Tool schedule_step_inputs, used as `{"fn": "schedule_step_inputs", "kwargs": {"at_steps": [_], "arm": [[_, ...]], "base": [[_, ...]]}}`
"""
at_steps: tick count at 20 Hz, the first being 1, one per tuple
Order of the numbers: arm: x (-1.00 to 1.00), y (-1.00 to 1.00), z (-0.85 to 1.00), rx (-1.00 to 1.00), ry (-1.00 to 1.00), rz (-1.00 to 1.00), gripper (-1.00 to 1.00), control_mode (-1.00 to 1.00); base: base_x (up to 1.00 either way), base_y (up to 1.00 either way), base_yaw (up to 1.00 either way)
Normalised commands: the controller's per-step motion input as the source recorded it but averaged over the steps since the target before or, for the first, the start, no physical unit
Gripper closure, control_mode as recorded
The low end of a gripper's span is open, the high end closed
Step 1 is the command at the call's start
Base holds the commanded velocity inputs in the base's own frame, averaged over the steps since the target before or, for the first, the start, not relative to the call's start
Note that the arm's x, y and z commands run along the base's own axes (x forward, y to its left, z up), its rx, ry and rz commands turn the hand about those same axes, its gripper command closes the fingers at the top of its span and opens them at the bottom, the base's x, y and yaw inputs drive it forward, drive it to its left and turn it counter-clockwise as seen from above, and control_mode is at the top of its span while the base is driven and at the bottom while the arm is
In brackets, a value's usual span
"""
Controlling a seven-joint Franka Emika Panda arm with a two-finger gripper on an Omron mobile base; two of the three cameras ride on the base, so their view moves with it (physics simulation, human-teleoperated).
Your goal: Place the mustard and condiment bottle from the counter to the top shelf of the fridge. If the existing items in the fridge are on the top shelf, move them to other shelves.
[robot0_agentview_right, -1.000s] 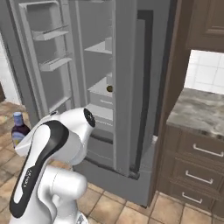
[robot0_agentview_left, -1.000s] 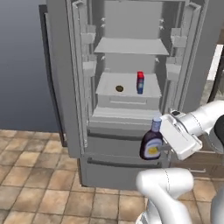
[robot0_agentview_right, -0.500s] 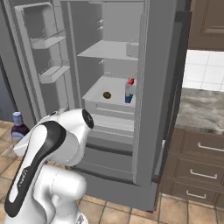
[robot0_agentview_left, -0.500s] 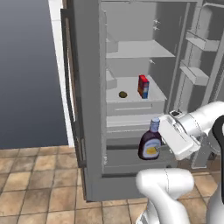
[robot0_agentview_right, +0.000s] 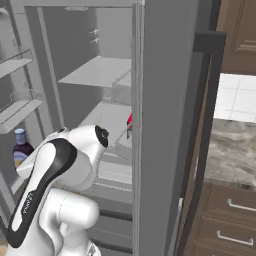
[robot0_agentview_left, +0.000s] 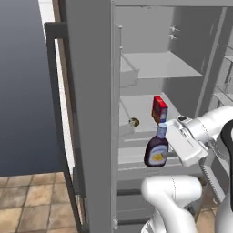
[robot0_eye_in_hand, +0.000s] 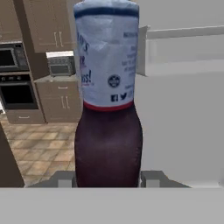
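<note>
Open fridge cavity: the top shelf was left bare and reachable from the front; the shelf beneath it was occupied by a red carton near its front edge.

Condiment bottle upright, dark body, pale neck, yellow label, held before open fridge. Red carton stood on middle shelf, near its front edge.

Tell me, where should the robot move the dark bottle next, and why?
Probably up and forward. The pincer holds the squat dark brown-purple bottle with the pale neck upright before the open grey fridge, below its flat light-grey top shelf, where it belongs.
</note>
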Motion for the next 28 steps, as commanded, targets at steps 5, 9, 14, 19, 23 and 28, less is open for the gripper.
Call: {"fn": "schedule_step_inputs", "kwargs": {"at_steps": [5,9,14,19,23,28], "arm": [[0.0,0.0,0.0,0.0,0.0,0.0,1.0,1.0],[0.0,0.0,0.0,0.0,0.0,0.0,1.0,1.0],[0.22,0.02,0.41,0.01,-0.07,-0.53,1.0,-1.0],[0.58,0.0,0.72,0.03,-0.06,-0.6,1.0,-1.0],[0.84,-0.09,0.84,0.01,-0.01,-0.5,1.0,-1.0],[0.85,-0.24,0.89,0.01,0.0,-0.47,1.0,-1.0]], "base": [[0.68,0.0,-0.04],[0.44,0.01,-0.16],[0.0,0.0,0.0],[0.0,0.0,0.0],[0.0,0.0,0.0],[0.0,0.0,0.0]]}}
